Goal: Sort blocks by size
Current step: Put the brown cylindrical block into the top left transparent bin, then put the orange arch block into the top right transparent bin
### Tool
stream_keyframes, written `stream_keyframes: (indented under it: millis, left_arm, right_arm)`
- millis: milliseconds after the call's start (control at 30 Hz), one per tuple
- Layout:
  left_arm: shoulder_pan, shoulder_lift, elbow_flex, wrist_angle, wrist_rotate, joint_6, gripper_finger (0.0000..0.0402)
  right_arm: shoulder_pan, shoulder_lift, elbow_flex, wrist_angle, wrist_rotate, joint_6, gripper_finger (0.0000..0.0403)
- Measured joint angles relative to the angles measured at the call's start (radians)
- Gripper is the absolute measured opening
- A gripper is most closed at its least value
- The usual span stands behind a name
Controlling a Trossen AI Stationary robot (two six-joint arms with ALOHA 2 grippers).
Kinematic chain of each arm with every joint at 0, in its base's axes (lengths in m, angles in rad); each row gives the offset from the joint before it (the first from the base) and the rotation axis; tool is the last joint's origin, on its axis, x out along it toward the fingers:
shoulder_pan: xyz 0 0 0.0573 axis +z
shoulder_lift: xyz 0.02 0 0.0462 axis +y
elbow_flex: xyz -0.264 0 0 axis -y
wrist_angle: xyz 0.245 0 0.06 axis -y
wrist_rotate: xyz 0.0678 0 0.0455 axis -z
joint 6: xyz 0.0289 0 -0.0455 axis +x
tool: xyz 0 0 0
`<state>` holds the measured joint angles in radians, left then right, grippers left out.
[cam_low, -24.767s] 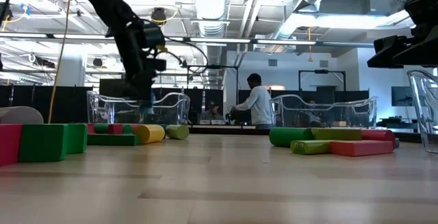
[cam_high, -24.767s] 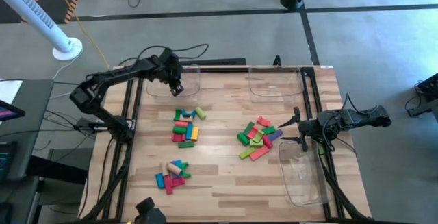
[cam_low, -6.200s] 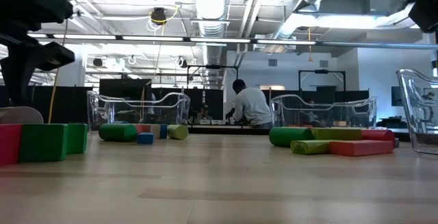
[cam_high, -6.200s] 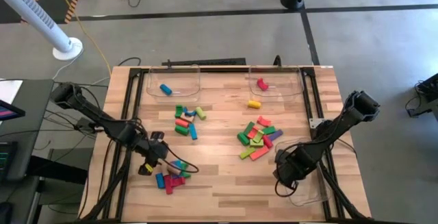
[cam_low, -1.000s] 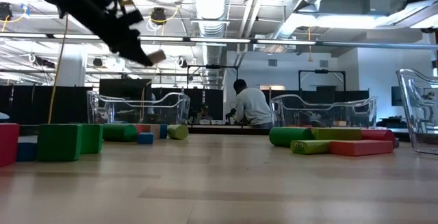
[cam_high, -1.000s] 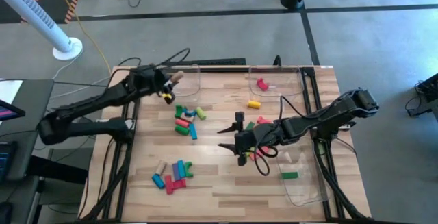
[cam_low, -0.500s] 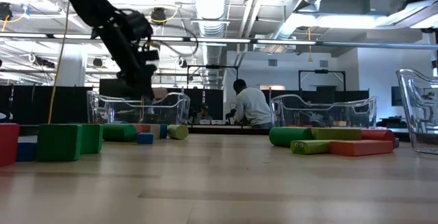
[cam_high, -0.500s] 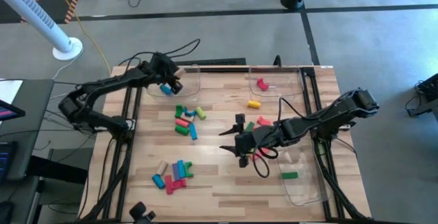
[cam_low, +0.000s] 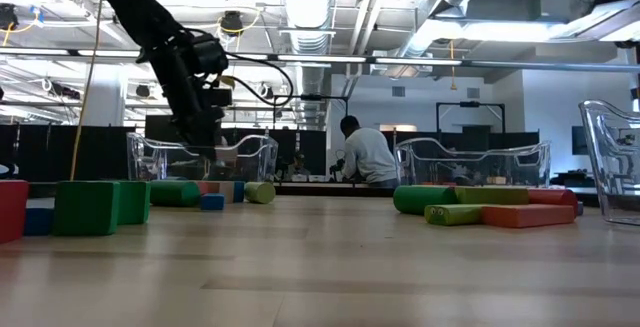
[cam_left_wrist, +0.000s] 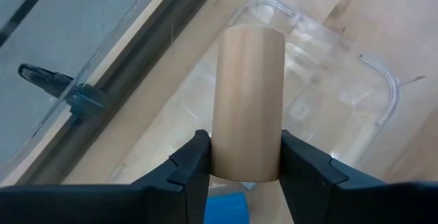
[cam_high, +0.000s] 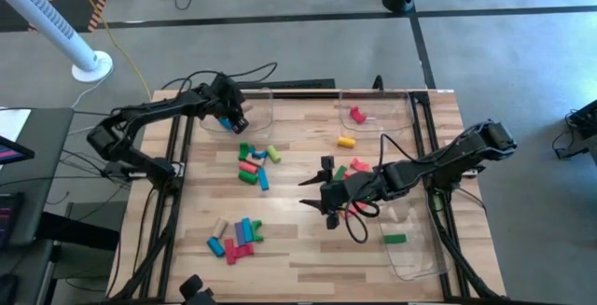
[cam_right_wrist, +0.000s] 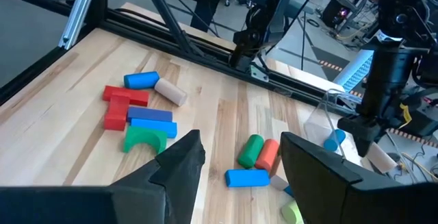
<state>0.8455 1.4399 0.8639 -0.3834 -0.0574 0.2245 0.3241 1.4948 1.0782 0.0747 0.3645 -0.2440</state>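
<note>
Over the clear tray (cam_high: 244, 111) at the worktop's far left corner, the left claw (cam_left_wrist: 245, 166) pinches a tan cylinder (cam_left_wrist: 248, 101) between its fingers, upright, just above a blue block (cam_left_wrist: 226, 205). Mid-worktop, the right claw (cam_high: 320, 193) hovers spread and empty.

- The table (cam_high: 298, 240) was pale wood planking, smooth, with a soft sheen in the low view.
- The tan cylinder (cam_left_wrist: 248, 101) was bare, matt wood with a fine, even surface.
- The painted blocks (cam_right_wrist: 140, 125) looked like smooth wood in flat, opaque colours.
- The tray (cam_left_wrist: 328, 80) was clear, glossy plastic with bright rims.
- The left gripper (cam_left_wrist: 246, 176) had fingers (cam_left_wrist: 188, 172) of matt black plastic.
- The frame rails (cam_high: 173, 184) were dark, dull metal.
</note>
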Motion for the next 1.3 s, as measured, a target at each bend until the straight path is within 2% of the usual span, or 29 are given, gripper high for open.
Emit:
stream_keyframes:
  millis: [600,867,1033,1300]
  left_arm:
    - [0.000,0.000,0.001,-0.008,0.000,0.009,0.0155]
    - [-0.026,-0.001,0.047,-0.036,-0.001,0.005,0.0155]
    - [-0.066,-0.042,0.058,-0.033,-0.002,0.010,0.0155]
    - [-0.122,-0.181,0.058,-0.035,-0.002,0.014,0.0156]
  right_arm:
    - [-0.006,0.000,0.000,-0.013,0.000,0.003,0.0230]
    - [-0.006,-0.001,0.000,-0.050,0.000,0.025,0.0230]
    - [-0.004,-0.001,0.000,-0.077,0.000,0.039,0.0230]
    - [-0.003,-0.001,0.000,-0.136,0.000,0.088,0.0230]
